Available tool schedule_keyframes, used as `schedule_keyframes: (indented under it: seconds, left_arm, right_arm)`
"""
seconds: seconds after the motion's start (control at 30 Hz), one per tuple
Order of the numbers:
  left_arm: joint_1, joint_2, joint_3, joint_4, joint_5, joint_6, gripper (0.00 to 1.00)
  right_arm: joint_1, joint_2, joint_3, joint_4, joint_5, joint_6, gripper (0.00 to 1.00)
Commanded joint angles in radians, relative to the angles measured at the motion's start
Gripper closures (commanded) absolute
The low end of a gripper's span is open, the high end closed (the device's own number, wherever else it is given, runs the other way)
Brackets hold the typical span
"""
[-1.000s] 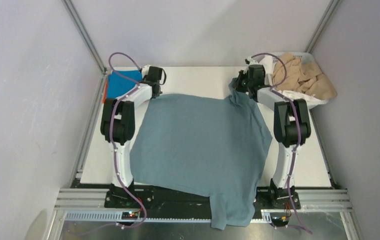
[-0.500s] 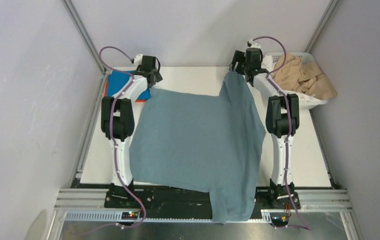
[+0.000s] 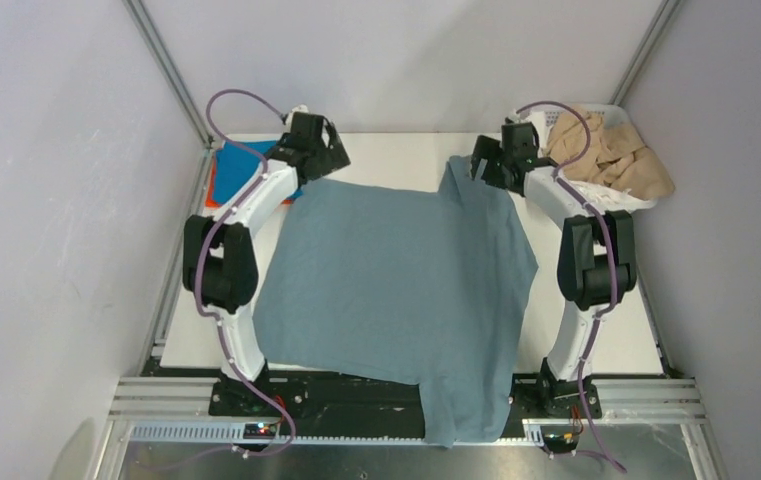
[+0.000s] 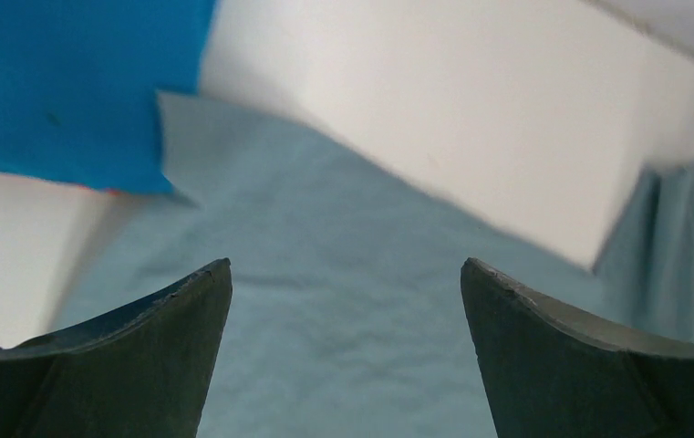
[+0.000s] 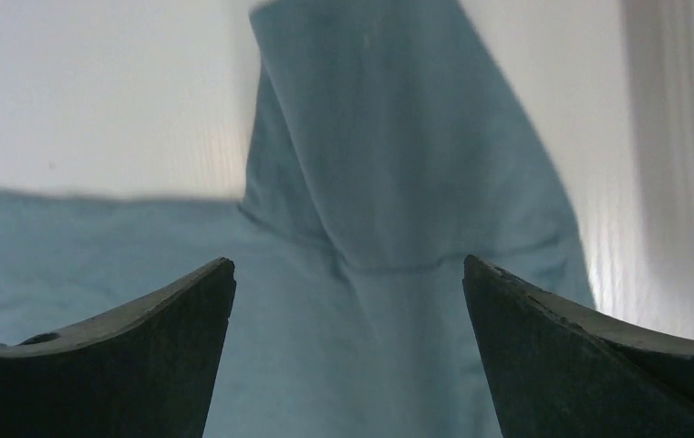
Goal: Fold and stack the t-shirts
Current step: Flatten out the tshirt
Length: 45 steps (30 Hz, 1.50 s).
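Observation:
A large dusty grey-blue t-shirt (image 3: 396, 290) lies spread over the table, its near part hanging off the front edge. My left gripper (image 3: 326, 158) hovers open above the shirt's far left corner (image 4: 343, 310), nothing between its fingers (image 4: 142, 365). Over the far right corner, where a sleeve (image 5: 398, 119) lies folded up, my right gripper (image 3: 479, 168) is open and empty too. A folded bright blue t-shirt (image 3: 241, 162) rests on an orange one (image 3: 210, 190) at the far left. Tan t-shirts (image 3: 606, 155) are heaped at the far right.
A white slatted basket (image 3: 638, 205) at the far right corner holds the tan heap. Grey walls and metal frame posts close in the table on three sides. Bare white table (image 3: 396, 160) shows beyond the shirt's far edge.
Both grippers went from shut on the shirt's far corners to open and let go. The raised right corner dropped to the table. The left gripper shifted right, the right one pulled back slightly.

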Motion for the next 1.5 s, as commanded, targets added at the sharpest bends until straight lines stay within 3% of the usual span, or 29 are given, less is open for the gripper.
schedule_keyframes:
  seconds: [0.0,0.2,0.67,0.87,1.13,1.33,1.47]
  left_arm:
    - [-0.041,-0.078,-0.128,-0.005,0.13,0.016,0.0]
    - [-0.046,-0.106,-0.282,0.013,0.15,0.018,0.0]
    - [0.01,0.0,-0.314,0.023,0.156,-0.018,0.0]
    - [0.028,0.064,-0.238,0.026,0.214,-0.051,0.0]
    - [0.031,0.192,-0.06,0.026,0.219,-0.144,0.0]
    - [0.062,0.332,0.1,0.025,0.302,-0.212,0.0]
    - [0.075,0.384,0.196,0.026,0.307,-0.236,0.0]
  right_arm:
    - [0.0,-0.052,-0.128,-0.074,-0.099,0.066,0.0]
    - [-0.001,-0.04,-0.21,-0.089,-0.077,0.105,0.01]
    - [-0.091,0.065,-0.148,-0.078,-0.085,0.184,0.01]
    - [-0.098,0.212,0.118,-0.253,-0.054,0.157,0.01]
    - [-0.149,0.524,0.696,-0.487,-0.014,0.126,0.01]
    - [-0.153,0.659,0.935,-0.496,-0.086,0.149,0.01]
    - [-0.153,0.626,0.885,-0.317,-0.089,0.124,0.01]
